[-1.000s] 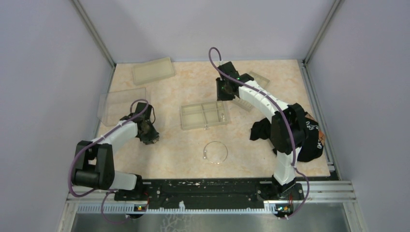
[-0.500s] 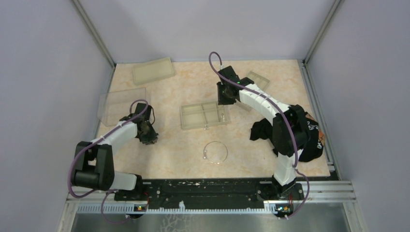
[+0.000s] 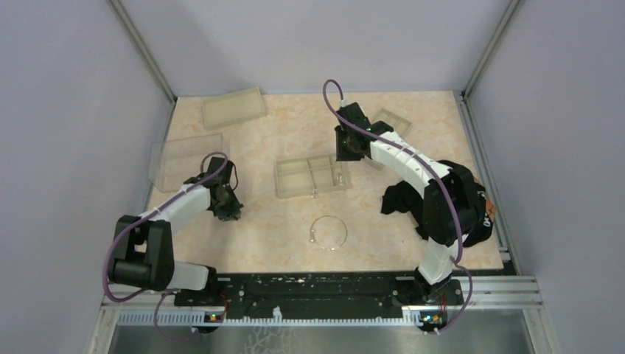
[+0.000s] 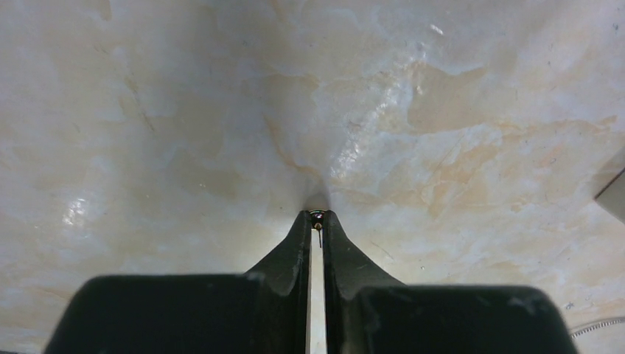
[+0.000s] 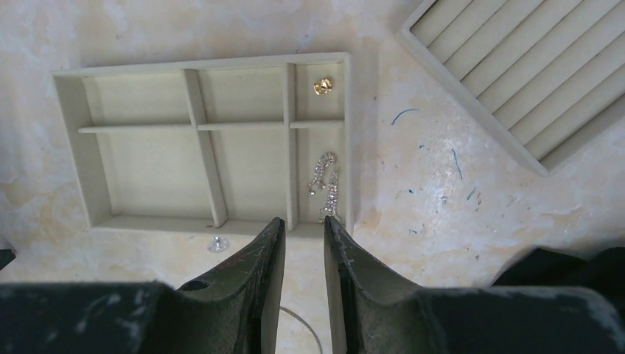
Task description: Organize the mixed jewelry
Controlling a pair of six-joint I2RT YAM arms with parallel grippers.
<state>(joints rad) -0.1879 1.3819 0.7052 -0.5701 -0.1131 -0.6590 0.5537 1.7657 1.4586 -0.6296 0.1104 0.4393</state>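
The left gripper [image 4: 317, 221] pinched a tiny gold stud [image 4: 318, 214]; the right gripper [image 5: 304, 225] hung slightly parted, empty, near the compartment tray's [image 3: 278, 181] two o'clock corner.

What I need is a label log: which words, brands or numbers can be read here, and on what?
No text can be read.
White print on the black cloth: too small and blurred to read.
Blue marks on the table: scribbles, not letters.
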